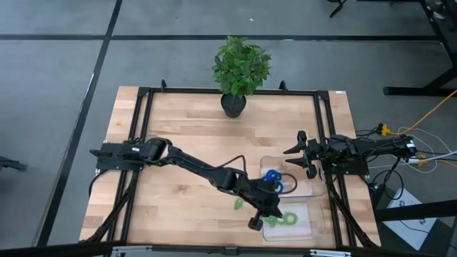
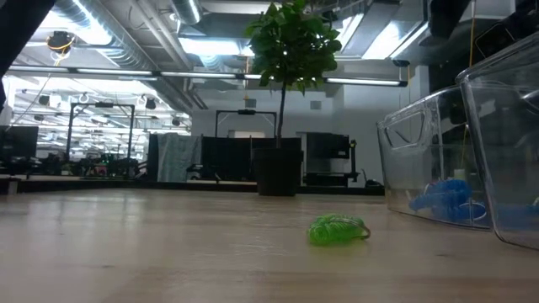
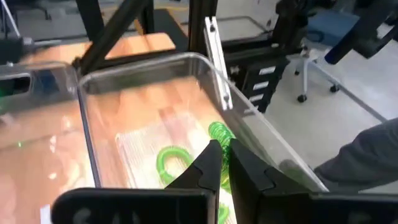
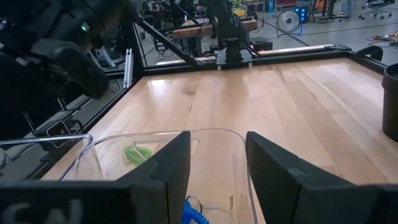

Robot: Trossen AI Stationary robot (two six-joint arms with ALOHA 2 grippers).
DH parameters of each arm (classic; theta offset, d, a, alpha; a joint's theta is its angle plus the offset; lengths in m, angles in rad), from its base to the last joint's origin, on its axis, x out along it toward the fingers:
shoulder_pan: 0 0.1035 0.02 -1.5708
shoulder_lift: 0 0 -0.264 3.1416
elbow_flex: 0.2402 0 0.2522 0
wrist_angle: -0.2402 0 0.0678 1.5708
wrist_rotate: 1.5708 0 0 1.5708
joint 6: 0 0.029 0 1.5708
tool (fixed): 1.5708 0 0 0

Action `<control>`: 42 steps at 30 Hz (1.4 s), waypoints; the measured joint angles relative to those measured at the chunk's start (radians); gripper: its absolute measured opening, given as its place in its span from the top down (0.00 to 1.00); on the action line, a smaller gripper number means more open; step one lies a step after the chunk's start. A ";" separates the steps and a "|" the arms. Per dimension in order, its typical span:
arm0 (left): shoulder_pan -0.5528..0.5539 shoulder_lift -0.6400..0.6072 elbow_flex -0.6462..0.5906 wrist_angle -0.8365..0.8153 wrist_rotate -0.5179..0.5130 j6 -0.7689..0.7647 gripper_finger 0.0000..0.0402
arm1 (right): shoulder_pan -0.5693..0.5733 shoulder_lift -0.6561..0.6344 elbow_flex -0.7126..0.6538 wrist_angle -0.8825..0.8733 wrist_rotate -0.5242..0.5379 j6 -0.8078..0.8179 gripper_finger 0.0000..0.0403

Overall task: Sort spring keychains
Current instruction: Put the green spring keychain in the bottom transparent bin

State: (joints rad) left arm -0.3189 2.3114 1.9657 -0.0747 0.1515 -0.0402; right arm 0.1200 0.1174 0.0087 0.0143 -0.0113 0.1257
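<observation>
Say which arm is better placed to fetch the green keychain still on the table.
Left, probably: its tool is over the green tray, close to the loose green keychain. The right tool waits beyond the blue tray.

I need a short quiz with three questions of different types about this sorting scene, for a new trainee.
1. True or false: one green keychain lies on the table, outside both trays.
2. Which tray holds the blue keychains? A. the tray nearer the plant B. the tray nearer the table's front edge
3. Fill in: the left gripper is over the tray that holds ____ keychains.

Key: 1 true; 2 A; 3 green.
</observation>
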 joint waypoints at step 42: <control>0.045 -0.410 0.001 -0.581 -0.185 0.227 0.74 | 0.000 0.000 0.000 0.000 0.000 0.000 0.62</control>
State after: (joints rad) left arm -0.2735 1.9009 1.9667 -0.6556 -0.0333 0.1866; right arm 0.1200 0.1176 0.0089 0.0139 -0.0113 0.1257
